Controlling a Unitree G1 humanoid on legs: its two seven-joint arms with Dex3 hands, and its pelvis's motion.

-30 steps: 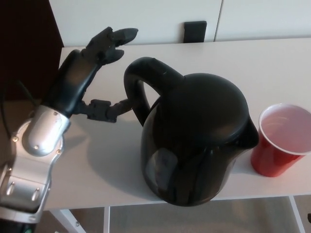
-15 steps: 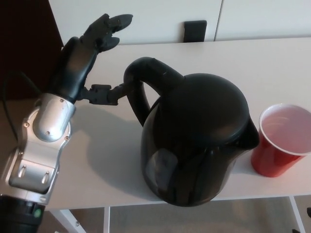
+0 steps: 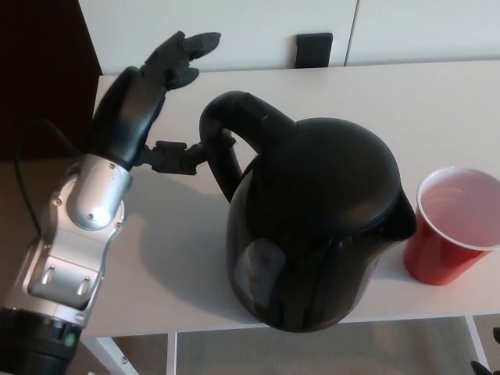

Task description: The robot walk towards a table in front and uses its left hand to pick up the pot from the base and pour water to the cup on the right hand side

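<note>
Fingers of the black left hand [image 3: 148, 98] spread apart at upper left, thumb against the handle of the glossy black plastic pot [image 3: 312, 226] mid-frame on the white surface [image 3: 437, 101]; red plastic cup [image 3: 451, 225] right.

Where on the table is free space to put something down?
Bare table lies behind the kettle and the red cup, up to the wall. Crowded: the left hand reaches beside the kettle handle, and cup stands close to spout.
</note>
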